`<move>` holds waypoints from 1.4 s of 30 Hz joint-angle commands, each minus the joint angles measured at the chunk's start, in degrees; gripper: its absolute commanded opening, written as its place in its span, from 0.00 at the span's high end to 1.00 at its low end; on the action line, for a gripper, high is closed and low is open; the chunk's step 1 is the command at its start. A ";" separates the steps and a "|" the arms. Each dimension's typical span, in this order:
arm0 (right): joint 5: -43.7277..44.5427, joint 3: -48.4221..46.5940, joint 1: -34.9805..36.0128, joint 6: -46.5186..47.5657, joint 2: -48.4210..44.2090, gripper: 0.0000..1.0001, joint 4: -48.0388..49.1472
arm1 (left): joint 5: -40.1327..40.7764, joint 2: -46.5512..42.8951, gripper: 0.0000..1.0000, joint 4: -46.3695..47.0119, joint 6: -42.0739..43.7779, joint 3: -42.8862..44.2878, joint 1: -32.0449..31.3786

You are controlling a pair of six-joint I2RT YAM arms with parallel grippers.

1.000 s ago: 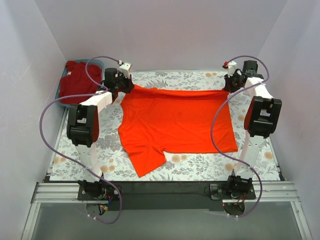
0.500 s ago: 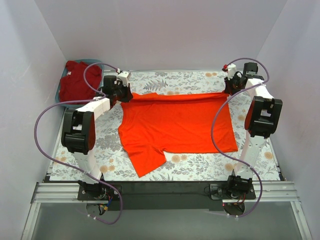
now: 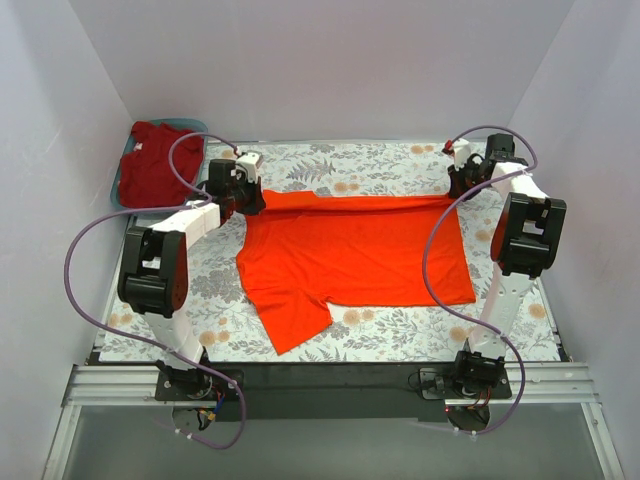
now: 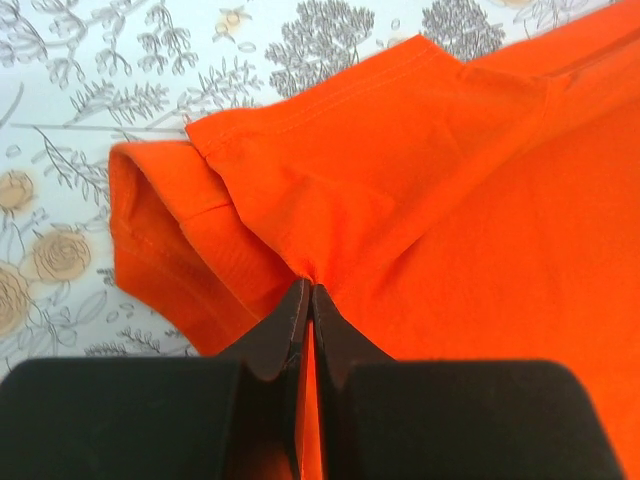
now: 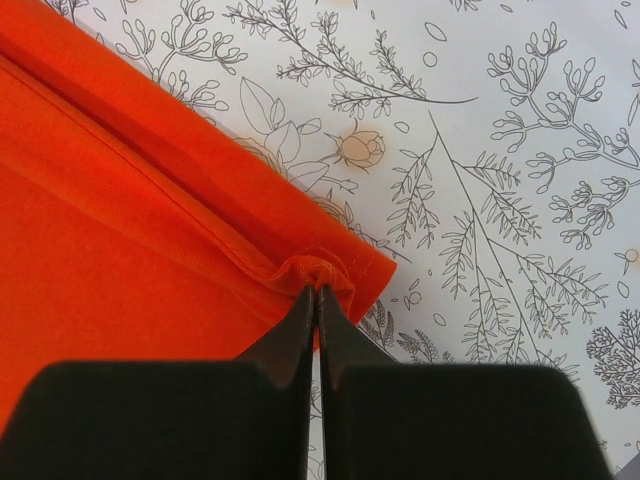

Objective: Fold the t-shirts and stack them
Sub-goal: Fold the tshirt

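The bright orange-red t-shirt [image 3: 350, 250] lies spread across the middle of the table, one sleeve pointing toward the near edge. My left gripper [image 3: 248, 199] is shut on its far left corner, beside the folded sleeve [image 4: 170, 240]. My right gripper [image 3: 456, 186] is shut on the far right corner, pinching the bunched hem [image 5: 330, 272]. The far edge runs taut and doubled between the two grips. A darker crimson t-shirt [image 3: 155, 160] lies crumpled in the blue bin [image 3: 124, 207] at the far left.
A floral-print cloth [image 3: 350, 165] covers the table. White walls close in the back and both sides. Purple cables loop from each arm. A black rail [image 3: 330, 378] runs along the near edge at the arm bases.
Both grippers have carried the shirt's far edge toward the front of the table and lowered it. The left arm has moved toward the near edge.
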State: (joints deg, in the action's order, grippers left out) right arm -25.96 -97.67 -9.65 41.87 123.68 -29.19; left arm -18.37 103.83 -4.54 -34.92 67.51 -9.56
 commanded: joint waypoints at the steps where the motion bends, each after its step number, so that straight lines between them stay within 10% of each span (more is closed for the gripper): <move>1: -0.76 0.55 -0.63 1.90 -3.36 0.99 -0.60 | 1.76 -4.08 1.00 -1.00 0.73 -2.11 0.07; 17: -0.06 2.83 -0.81 7.79 -3.53 0.99 -4.11 | 2.11 -0.74 1.00 -2.31 2.22 -2.38 -0.11; 20: -0.06 1.87 -0.81 7.71 -3.71 0.65 -5.44 | -0.51 -1.00 0.98 -6.08 3.44 -0.19 0.07; 22: -0.24 1.26 -0.81 7.35 -4.40 0.49 -5.97 | -3.68 -1.61 0.77 -7.24 3.98 1.22 0.16; 27: -0.59 -1.38 -0.72 5.42 -5.90 0.49 -6.23 | -4.30 -0.22 0.61 -11.37 2.84 7.54 0.33; 42: -3.22 -11.66 1.12 -1.34 -0.46 0.54 -10.80 | -1.23 17.28 0.55 -22.27 -2.96 31.18 1.12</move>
State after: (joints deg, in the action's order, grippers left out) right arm -26.55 -106.83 -9.50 43.59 122.30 -37.95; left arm -20.82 120.90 -22.33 -36.91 95.13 -8.91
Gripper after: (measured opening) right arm 0.454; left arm 0.444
